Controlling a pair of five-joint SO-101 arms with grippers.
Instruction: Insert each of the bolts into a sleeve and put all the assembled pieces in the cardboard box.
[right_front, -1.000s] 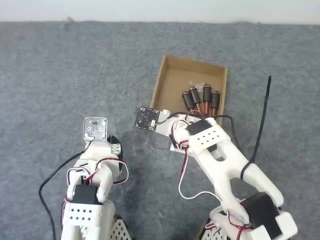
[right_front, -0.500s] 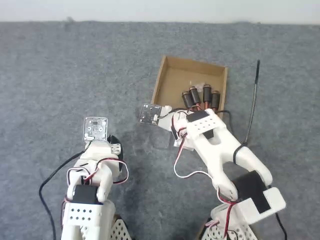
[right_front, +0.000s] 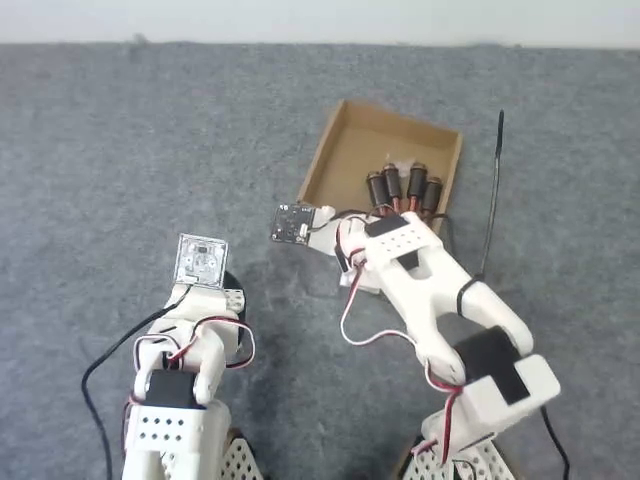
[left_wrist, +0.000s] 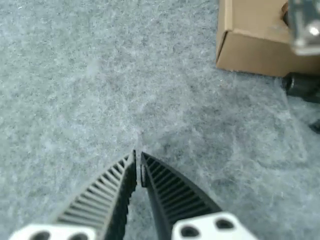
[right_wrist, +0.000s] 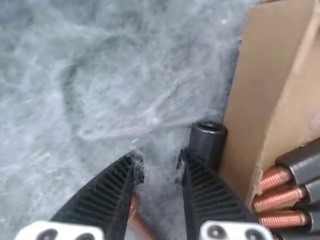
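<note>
While four assembled pieces (right_front: 402, 190) lie in the cardboard box (right_front: 355, 150), high view has the right arm (right_front: 405, 255) hanging over the box's near corner. The left arm (right_front: 190, 340) is well apart from it, off to the side on the grey carpet (right_front: 150, 130).

Left wrist view: left gripper (left_wrist: 138, 162) has its jaws pressed together with nothing in them, low over bare carpet. The box corner is well off from the tips.

Right wrist view: right gripper (right_wrist: 159, 159) has its jaws apart, with carpet in the gap. The loose sleeve (right_wrist: 207, 140) is outside the box, right against the wall and just beside one finger. A copper bolt (right_wrist: 133, 207) peeks out by the other finger; can't tell if it's touching.

My read: the last pair isn't mated yet. The sleeve is crowded by the cardboard, so a finger going in on the wall side will likely shove the box. Nudge the sleeve clear of the wall first, then straddle its body square and close slowly. Use the idle left arm to hold the mating part.
</note>
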